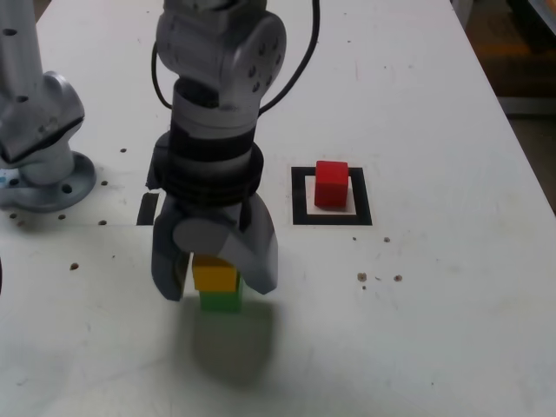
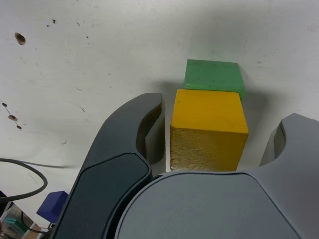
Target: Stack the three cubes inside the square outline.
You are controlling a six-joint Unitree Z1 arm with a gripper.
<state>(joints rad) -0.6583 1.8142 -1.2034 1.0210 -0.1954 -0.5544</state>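
The tool [image 2: 222, 139], spread wide around the yellow cube [image 2: 209, 129], grips nothing; green cube [image 2: 214, 75] beneath yellow.

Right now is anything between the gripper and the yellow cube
Nothing visible. The gripper is open, its jaws on either side of the yellow cube. The green cube lies under the yellow one, outside that gap.
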